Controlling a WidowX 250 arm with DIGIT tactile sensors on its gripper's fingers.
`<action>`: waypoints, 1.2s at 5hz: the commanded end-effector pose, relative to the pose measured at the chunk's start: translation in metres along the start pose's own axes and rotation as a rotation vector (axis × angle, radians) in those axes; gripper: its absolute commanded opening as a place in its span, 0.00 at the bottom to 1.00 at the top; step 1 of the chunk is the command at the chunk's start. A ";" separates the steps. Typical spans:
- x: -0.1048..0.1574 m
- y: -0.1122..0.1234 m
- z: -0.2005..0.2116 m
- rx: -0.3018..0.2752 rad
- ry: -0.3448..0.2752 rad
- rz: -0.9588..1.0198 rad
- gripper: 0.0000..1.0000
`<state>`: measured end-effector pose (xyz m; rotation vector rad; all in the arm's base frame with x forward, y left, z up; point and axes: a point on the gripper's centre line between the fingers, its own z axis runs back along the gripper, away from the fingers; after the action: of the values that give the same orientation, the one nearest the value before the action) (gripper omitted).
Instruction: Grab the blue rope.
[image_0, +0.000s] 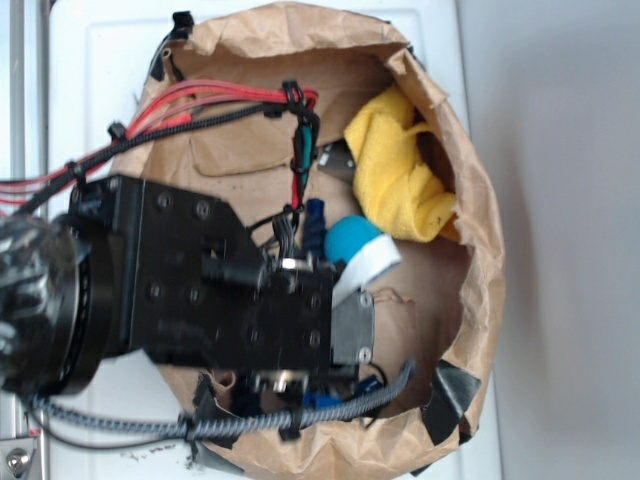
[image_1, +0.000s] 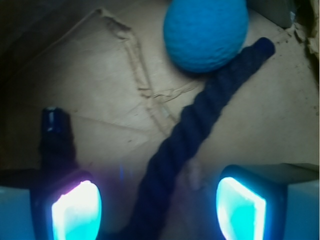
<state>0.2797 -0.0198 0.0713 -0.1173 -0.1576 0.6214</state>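
The end effector (image_1: 157, 210) is wide open and holds nothing. In the wrist view, the blue rope (image_1: 192, 127) lies on the brown paper bag (image_1: 90, 90), and its near part runs between the two glowing fingers (image_1: 75, 212). I cannot tell if they touch it. The rope's far end sits right beside the blue ball (image_1: 206, 31). From outside, the black arm (image_0: 200, 280) reaches into the bag (image_0: 470, 250) on the white desk (image_0: 100, 60), beside a yellow cloth (image_0: 400, 170).

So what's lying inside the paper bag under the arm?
A blue rope against a teal ball, and a yellow cloth. The open gripper straddles the rope; the arm covers the bag's left floor.
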 end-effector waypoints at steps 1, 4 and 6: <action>-0.002 0.002 0.002 0.002 -0.039 -0.039 1.00; -0.015 -0.024 -0.044 0.010 0.037 -0.072 1.00; -0.015 -0.025 -0.054 0.079 0.017 -0.057 0.78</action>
<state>0.2956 -0.0423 0.0214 -0.0453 -0.1351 0.5671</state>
